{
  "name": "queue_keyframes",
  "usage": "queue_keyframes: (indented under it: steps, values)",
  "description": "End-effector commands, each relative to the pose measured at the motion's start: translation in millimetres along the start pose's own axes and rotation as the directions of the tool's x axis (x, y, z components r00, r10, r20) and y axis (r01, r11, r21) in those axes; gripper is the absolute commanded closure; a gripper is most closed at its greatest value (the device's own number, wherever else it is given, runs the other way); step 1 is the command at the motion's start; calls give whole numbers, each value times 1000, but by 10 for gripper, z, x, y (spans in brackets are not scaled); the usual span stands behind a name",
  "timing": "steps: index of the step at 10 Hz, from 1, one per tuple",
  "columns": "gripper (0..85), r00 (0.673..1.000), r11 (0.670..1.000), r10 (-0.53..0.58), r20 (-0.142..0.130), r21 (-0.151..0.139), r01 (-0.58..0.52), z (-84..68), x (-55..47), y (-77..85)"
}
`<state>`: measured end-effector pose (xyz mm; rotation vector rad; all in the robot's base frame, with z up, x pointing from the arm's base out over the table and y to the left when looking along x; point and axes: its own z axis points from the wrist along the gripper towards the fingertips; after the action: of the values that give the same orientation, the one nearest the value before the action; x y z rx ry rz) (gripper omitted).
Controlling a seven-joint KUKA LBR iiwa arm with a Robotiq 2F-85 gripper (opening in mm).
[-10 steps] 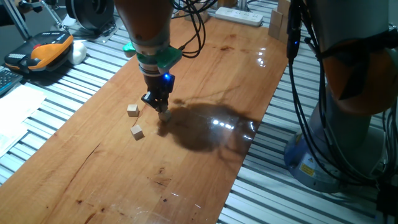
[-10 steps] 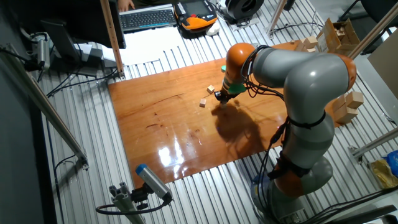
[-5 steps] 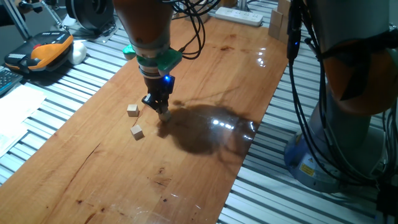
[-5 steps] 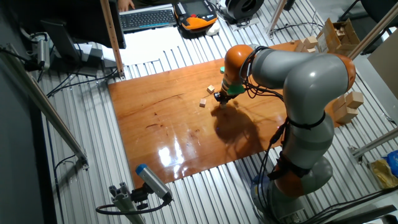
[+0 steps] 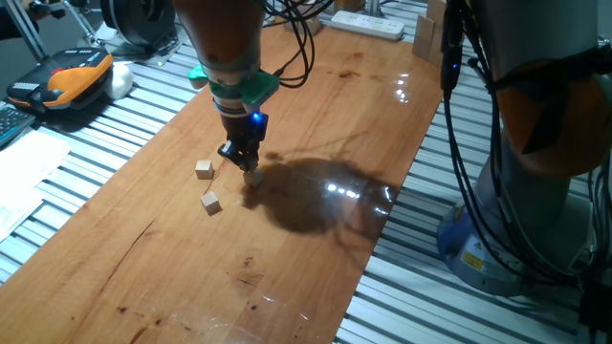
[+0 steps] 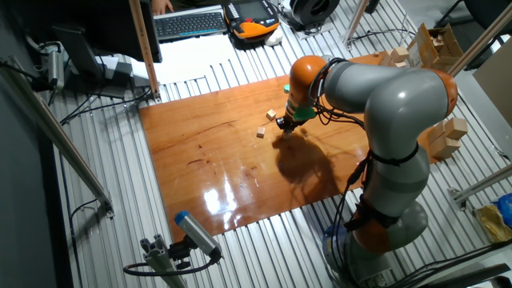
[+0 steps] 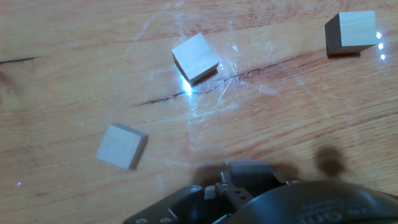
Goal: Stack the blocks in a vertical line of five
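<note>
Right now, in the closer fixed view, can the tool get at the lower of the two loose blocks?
Probably yes. The block lies alone on bare wood, apart from the other block, and nothing stands between it and the tool.

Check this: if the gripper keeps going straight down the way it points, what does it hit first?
Probably a block right at the tips of the gripper, then the table. Depth is unclear; the two loose blocks lie off to the side, out of line.
</note>
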<state>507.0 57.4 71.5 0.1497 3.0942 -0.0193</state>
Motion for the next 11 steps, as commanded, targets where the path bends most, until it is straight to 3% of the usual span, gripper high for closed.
queue_keyframes:
  steps: [1,11]
  values:
    - [850,1000,1000,-2,0,0,2,6,3,-6]
    - [850,1000,1000,4,10,-1,-4,60,31,15]
